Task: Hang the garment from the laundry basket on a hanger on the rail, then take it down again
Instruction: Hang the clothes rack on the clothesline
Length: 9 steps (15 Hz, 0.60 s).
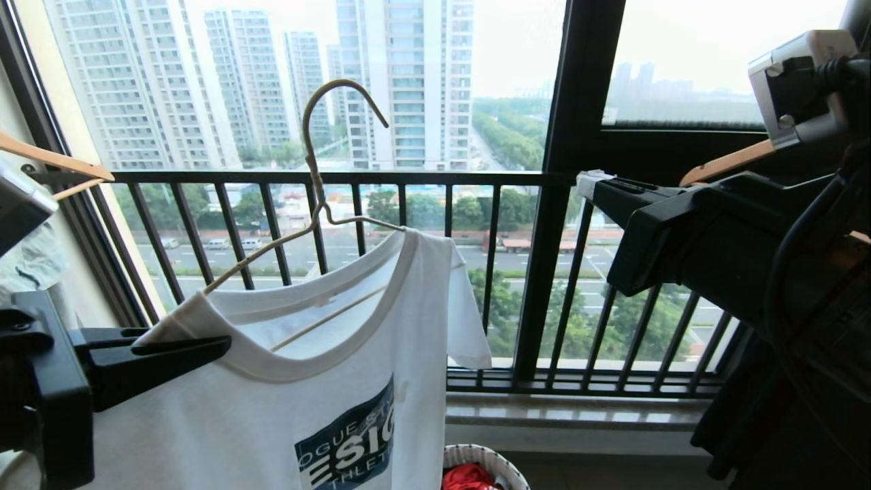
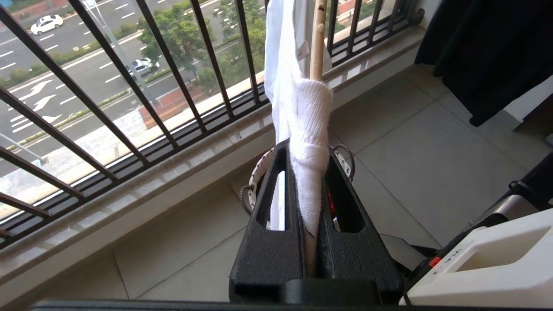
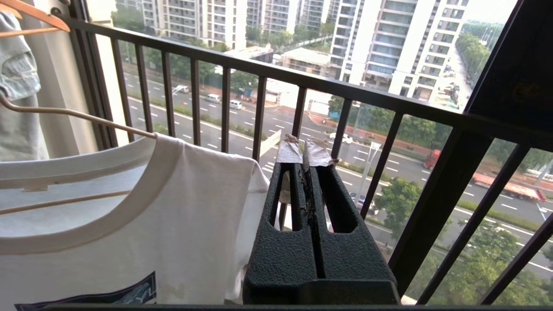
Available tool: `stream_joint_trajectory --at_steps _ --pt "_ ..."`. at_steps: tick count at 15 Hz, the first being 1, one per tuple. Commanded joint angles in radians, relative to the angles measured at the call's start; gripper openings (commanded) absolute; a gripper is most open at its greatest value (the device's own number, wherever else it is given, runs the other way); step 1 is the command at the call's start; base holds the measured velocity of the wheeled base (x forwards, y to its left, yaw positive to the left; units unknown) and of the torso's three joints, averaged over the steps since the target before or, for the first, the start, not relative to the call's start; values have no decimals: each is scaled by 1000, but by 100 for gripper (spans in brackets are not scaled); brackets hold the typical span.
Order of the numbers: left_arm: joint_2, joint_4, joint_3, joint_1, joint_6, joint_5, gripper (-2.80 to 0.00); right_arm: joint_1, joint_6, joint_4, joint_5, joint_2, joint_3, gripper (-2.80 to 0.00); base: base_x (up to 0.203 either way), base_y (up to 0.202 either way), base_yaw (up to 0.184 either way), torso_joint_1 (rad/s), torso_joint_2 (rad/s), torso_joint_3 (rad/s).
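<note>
White cotton, the garment (image 1: 326, 381) hangs on the thin cream wire hanger (image 1: 316, 204), whose hook stands free in the air before the black window railing (image 1: 422, 178), caught on nothing in view. The dark blue chest print with white letters faces the head camera. The left tool (image 1: 204, 344), low at the left of the head view, is closed on the shirt's shoulder where the cloth wraps the end of the hanger; in the left wrist view the bunched white fabric (image 2: 309, 172) is pinched between the two black fingers (image 2: 270, 216), with the hanger's cream arm (image 2: 319, 39) rising out of the fold. The right tool (image 1: 586, 185), raised at the right of the head view, is closed and empty; its taped fingertips (image 3: 289, 152) meet just beside the shirt's far sleeve, apart from it. The laundry basket (image 1: 500, 466) stands on the tiled floor under the shirt's hem, near the window sill, with a red cloth (image 1: 466, 478) inside. A light wooden hanger (image 1: 54, 163) bearing a pale denim garment (image 3: 19, 86) hangs at far left.
</note>
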Motion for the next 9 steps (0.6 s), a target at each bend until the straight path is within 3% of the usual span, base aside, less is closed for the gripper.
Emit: stream_joint_trajectory --at_steps 1,9 --pt "-2 6 -10 -18 2 -2 -280 1 -1 -4 -2 16 12 -280 0 0 0 256 -538 -291" --pt "9 4 -4 -46 -1 -4 -280 2 -16 -2 6 15 24 -280 0 0 0 175 -371 -202"
